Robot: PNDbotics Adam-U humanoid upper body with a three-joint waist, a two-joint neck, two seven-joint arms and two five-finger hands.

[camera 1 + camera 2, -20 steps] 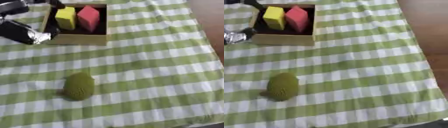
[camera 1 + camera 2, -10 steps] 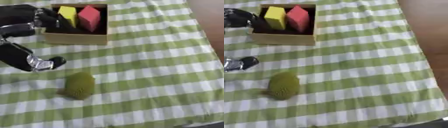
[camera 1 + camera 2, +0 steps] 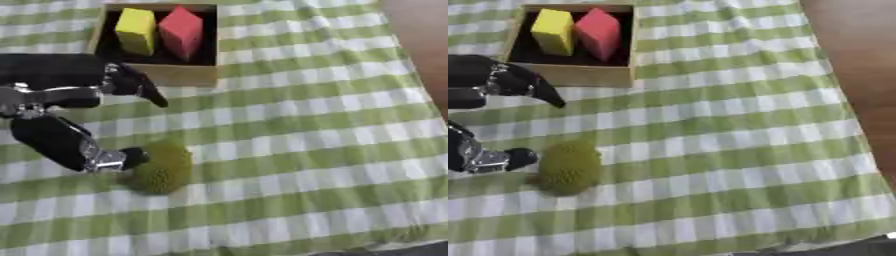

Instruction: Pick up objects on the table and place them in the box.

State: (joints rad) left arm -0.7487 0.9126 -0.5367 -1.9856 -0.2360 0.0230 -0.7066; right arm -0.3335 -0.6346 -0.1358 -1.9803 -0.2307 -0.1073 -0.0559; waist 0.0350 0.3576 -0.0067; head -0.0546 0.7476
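Nearest the camera, a green-and-white checked cloth (image 3: 297, 150) covers the surface, and a strip of bare brown wood shows along its right edge. On the cloth, left of centre, lies a rough, olive-green rounded fruit (image 3: 162, 167), resting on its side. The left hand (image 3: 66, 117) comes in from the left edge and is spread wide around the far-left side of that fruit: its thumb (image 3: 96, 157) reaches down and its dark tip sits just against the fruit's left flank, while the fingers (image 3: 136, 85) stretch out straight above, well clear of the fruit and pointing toward the right. Nothing is held between them; the hand is spread and grasps nothing.

Farther back, at the top left, stands a wooden box (image 3: 579, 75) with a dark inside. Two blocks are in it, side by side: a yellow block (image 3: 553, 31) on the left and a red block (image 3: 598, 32) on the right, both tilted a little. The outstretched fingers end just below the box's near wall.
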